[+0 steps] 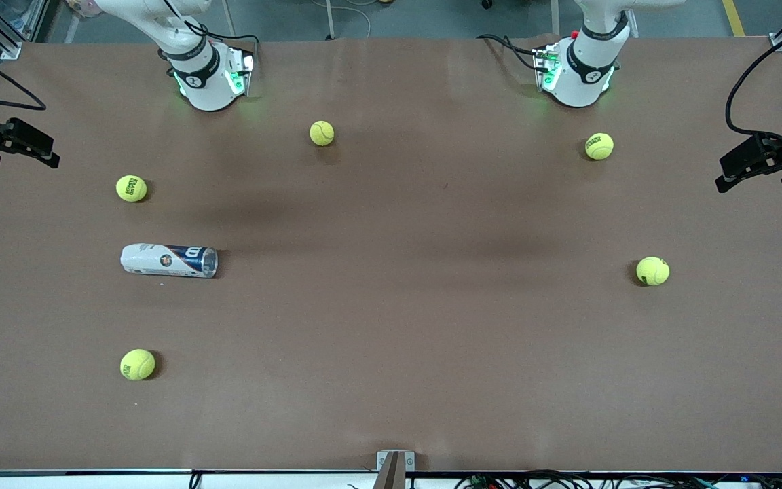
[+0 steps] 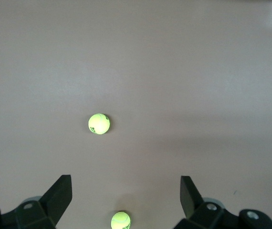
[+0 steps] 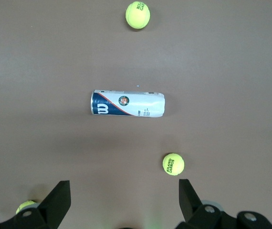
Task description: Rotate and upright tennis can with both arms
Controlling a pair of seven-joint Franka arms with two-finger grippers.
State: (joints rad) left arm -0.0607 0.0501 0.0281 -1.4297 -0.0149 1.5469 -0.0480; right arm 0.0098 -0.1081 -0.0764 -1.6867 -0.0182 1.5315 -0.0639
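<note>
The tennis can [image 1: 169,260] lies on its side on the brown table [image 1: 404,305], toward the right arm's end, its white and dark-blue label with the "W" logo showing. It also shows in the right wrist view [image 3: 127,103]. My right gripper [image 3: 124,187] is open and empty, high above the table, well apart from the can. My left gripper [image 2: 126,183] is open and empty, high over the table at the left arm's end. Both grippers show in the front view, besides the arms' bases [image 1: 208,75] [image 1: 578,71].
Several yellow-green tennis balls lie scattered: one [image 1: 131,188] farther from the front camera than the can, one [image 1: 137,364] nearer, one [image 1: 322,133] near the right base, two [image 1: 599,146] [image 1: 652,270] at the left arm's end. My black grippers [image 1: 7,139] [image 1: 764,159] overhang both table ends.
</note>
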